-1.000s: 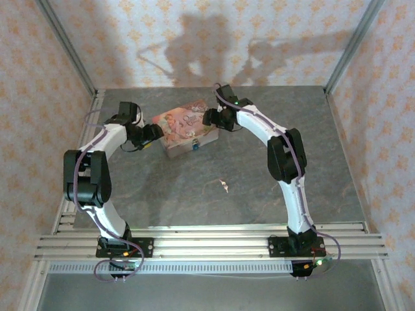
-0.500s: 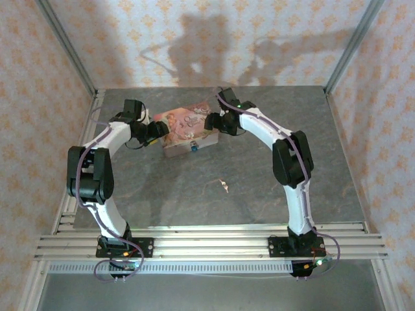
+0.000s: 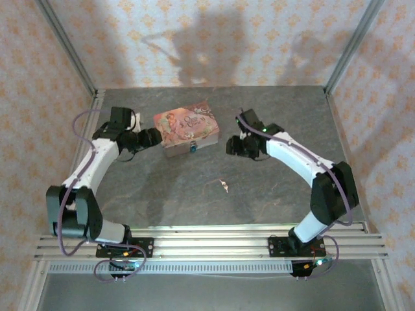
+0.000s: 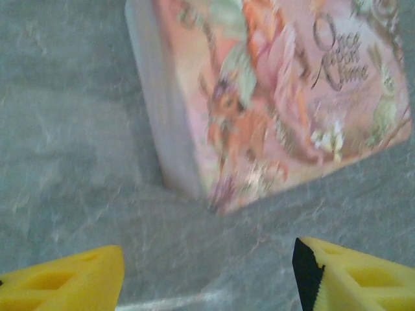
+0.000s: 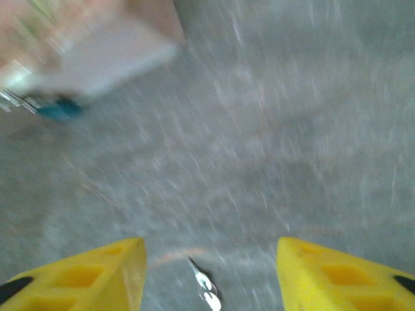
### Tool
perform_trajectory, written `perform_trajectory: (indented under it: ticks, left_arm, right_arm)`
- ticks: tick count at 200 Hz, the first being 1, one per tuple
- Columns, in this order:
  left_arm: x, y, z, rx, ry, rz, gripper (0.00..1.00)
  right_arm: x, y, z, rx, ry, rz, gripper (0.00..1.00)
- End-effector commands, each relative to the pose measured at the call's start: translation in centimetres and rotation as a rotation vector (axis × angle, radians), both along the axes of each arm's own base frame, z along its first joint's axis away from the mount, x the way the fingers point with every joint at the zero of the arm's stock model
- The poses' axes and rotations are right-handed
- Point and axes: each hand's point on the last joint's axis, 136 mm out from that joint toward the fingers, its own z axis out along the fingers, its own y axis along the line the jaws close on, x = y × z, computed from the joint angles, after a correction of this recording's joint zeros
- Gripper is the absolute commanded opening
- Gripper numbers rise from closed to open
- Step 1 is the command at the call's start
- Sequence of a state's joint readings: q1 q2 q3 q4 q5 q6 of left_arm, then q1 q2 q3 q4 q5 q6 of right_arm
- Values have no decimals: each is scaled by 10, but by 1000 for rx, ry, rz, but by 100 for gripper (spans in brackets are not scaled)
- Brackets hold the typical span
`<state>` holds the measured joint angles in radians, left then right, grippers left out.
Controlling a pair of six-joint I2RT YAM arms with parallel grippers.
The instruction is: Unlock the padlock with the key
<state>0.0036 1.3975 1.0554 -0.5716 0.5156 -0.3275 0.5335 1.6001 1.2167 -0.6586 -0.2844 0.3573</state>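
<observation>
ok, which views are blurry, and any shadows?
Right wrist view: heavy motion blur, the padlock just a teal smear, the key sharper; left wrist view: mild blur, the pink tin lettering readable; top external view: sharp, soft arm shadows on the back wall.

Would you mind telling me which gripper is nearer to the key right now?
Right. The right gripper sits just beyond the key; the left gripper is farther off, by the pink tin's left end.

Peach patterned walls [image 3: 117, 45] enclose a grey stone-look table [image 3: 259, 194]. Metal posts [image 3: 65, 45] stand in the back corners. Soft shadows [image 3: 194, 55] fall on the back wall. Aluminium rails [image 3: 207, 243] cross the near edge.
</observation>
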Motion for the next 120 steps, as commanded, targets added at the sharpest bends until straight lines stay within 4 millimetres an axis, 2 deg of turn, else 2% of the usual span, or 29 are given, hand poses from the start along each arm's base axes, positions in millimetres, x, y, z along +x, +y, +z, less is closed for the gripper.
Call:
perform_trajectory:
  ticks: [1,31,70,92,120]
  left_arm:
    - [-34,-6,-22,-12,73,-11,69]
    - [-67,-18,-42,-30,104,-19,69]
    - [-100,-17,-62,-34,125,6,69]
    - [-107,-14,-63,-26,118,14,69]
    - [-104,-12,-58,-15,101,21,69]
  right_arm:
    - [-31,8,-33,-66,81,81,49]
    - [-53,27,-63,-161,137,205,39]
    - [-55,43,-82,-244,164,297,33]
    - [-55,46,-88,-282,171,315,32]
    - [-55,46,-91,-302,173,321,32]
